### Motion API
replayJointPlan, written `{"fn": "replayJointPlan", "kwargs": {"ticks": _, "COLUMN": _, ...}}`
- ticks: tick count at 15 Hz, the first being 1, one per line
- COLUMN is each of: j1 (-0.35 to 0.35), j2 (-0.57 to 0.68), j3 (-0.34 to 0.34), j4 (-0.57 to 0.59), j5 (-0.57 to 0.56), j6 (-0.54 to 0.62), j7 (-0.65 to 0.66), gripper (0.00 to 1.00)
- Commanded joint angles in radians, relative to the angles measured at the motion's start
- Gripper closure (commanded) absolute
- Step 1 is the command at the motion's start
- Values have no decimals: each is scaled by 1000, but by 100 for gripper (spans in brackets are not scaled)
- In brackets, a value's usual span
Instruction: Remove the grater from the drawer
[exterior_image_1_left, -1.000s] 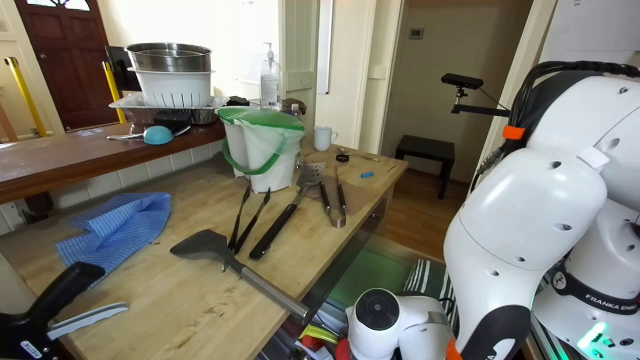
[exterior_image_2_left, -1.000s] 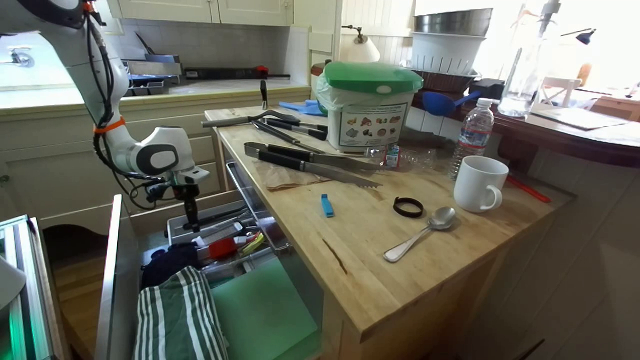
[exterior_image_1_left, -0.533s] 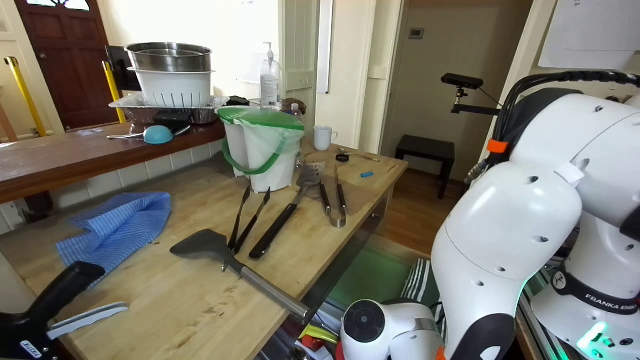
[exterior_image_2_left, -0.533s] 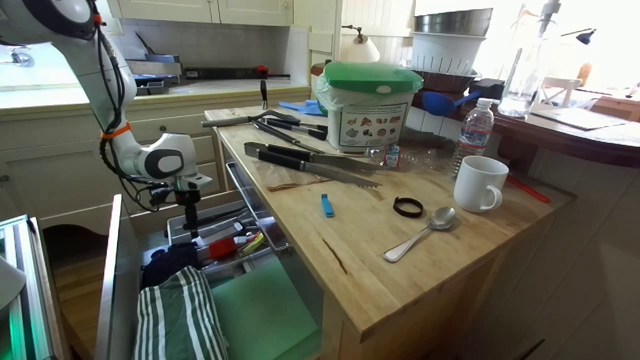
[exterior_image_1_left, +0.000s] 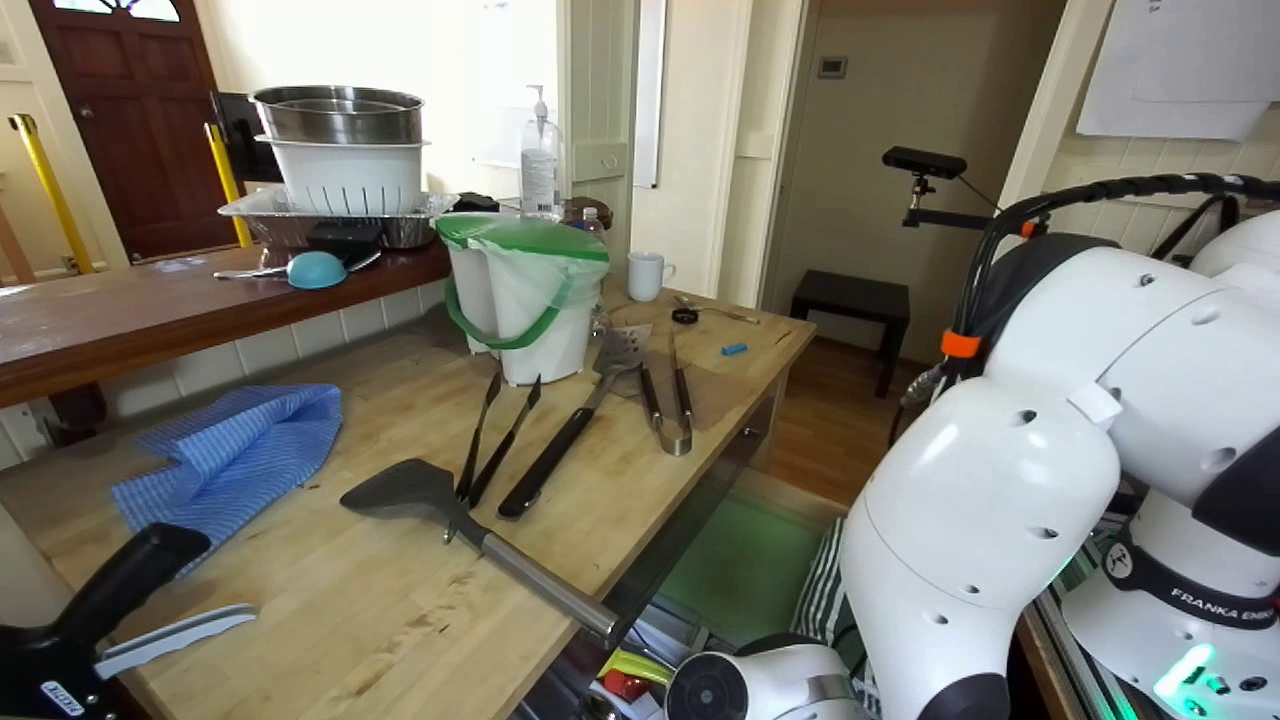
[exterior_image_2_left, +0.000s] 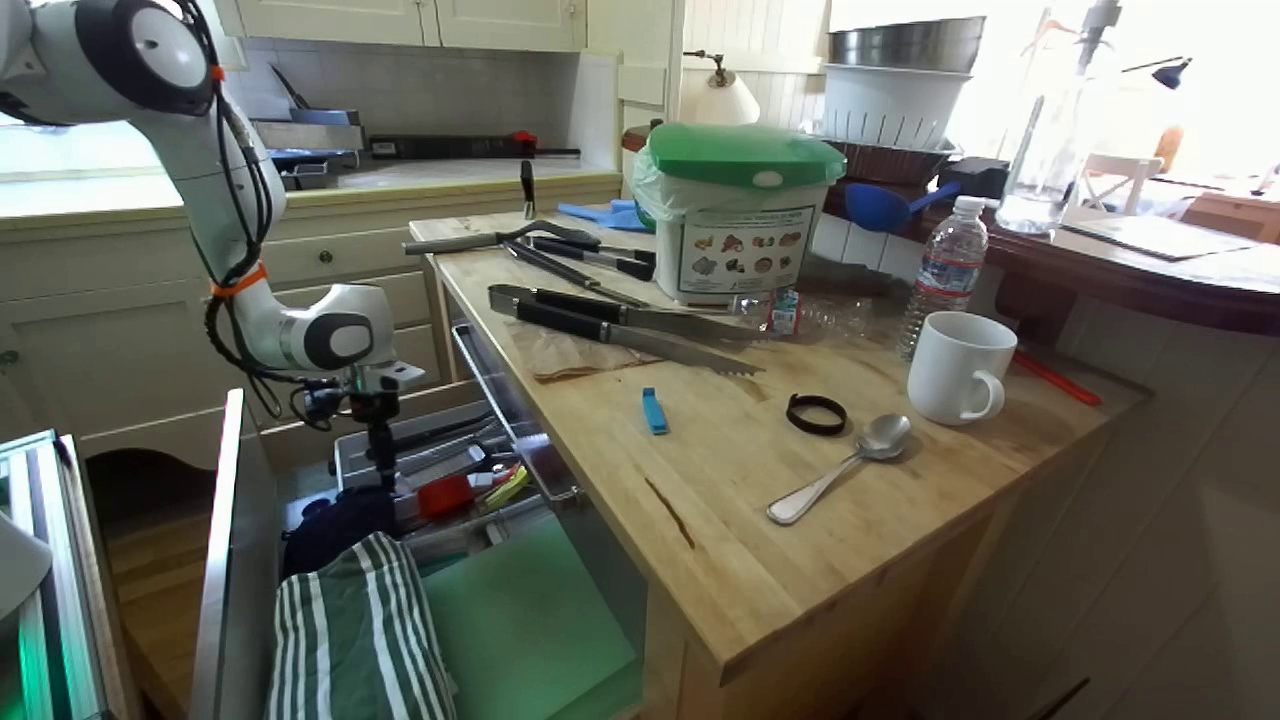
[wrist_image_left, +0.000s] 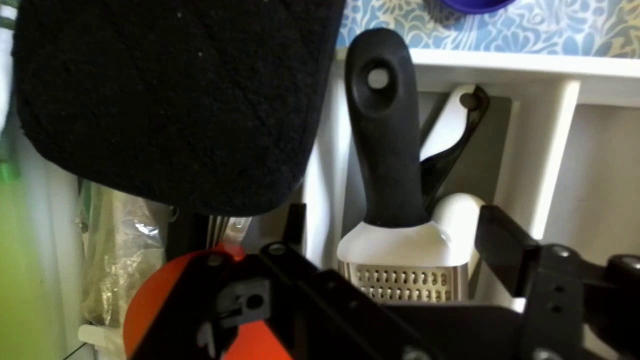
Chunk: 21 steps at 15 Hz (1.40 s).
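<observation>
One end effector gapes over the grater; arm base reads "FRANKA".

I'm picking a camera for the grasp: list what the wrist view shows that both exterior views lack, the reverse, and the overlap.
Only the wrist view: the punched holes of the flat silver metal grater, black-handled and white-collared.
Only the exterior views: the white plastic bucket with a green lid, and the white cylindrical mug.
Shared: the wide, open, grey-sided drawer; and, in an exterior view too, the black two-fingered claw.
</observation>
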Motion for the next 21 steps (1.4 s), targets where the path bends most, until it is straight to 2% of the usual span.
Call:
{"fn": "replayJointPlan", "kwargs": {"ticks": 1, "j1": -25, "j2": 58, "j3": 22, "j4": 78, "j5": -31, "j6": -48, "j7": 4, "gripper": 14}}
{"fn": "replayJointPlan", "kwargs": {"ticks": 5, "j1": -49, "j2": 80, "j3": 43, "j4": 84, "j5": -33, "j6": -70, "j7": -4, "gripper": 11}}
{"fn": "replayJointPlan", "kwargs": {"ticks": 7, "j1": -74, "j2": 88, "j3": 56, "j4": 80, "j5": -30, "j6": -67, "j7": -12, "gripper": 14}}
{"fn": "replayJointPlan", "kwargs": {"ticks": 8, "j1": -88, "j2": 92, "j3": 63, "j4": 85, "j5": -29, "j6": -71, "j7": -19, "gripper": 36}}
{"fn": "replayJointPlan", "kwargs": {"ticks": 10, "j1": -104, "j2": 92, "j3": 70, "j4": 89, "j5": -29, "j6": -70, "j7": -22, "gripper": 39}}
{"fn": "replayJointPlan", "kwargs": {"ticks": 11, "j1": -108, "j2": 85, "j3": 70, "j4": 83, "j5": -30, "j6": -71, "j7": -21, "gripper": 45}}
{"fn": "replayJointPlan", "kwargs": {"ticks": 15, "j1": -119, "j2": 76, "j3": 85, "j4": 92, "j5": -32, "j6": -86, "j7": -18, "gripper": 78}}
{"fn": "replayJointPlan", "kwargs": {"ticks": 17, "j1": -121, "j2": 73, "j3": 89, "j4": 92, "j5": -36, "j6": -97, "j7": -21, "gripper": 92}}
{"fn": "replayJointPlan", "kwargs": {"ticks": 19, "j1": -109, "j2": 40, "j3": 82, "j4": 49, "j5": -45, "j6": -71, "j7": -23, "gripper": 95}}
{"fn": "replayJointPlan", "kwargs": {"ticks": 20, "j1": -97, "j2": 6, "j3": 70, "j4": -4, "j5": -52, "j6": -28, "j7": -21, "gripper": 100}}
{"fn": "replayJointPlan", "kwargs": {"ticks": 21, "j1": -95, "j2": -22, "j3": 65, "j4": -47, "j5": -61, "j6": 3, "j7": -34, "gripper": 100}}
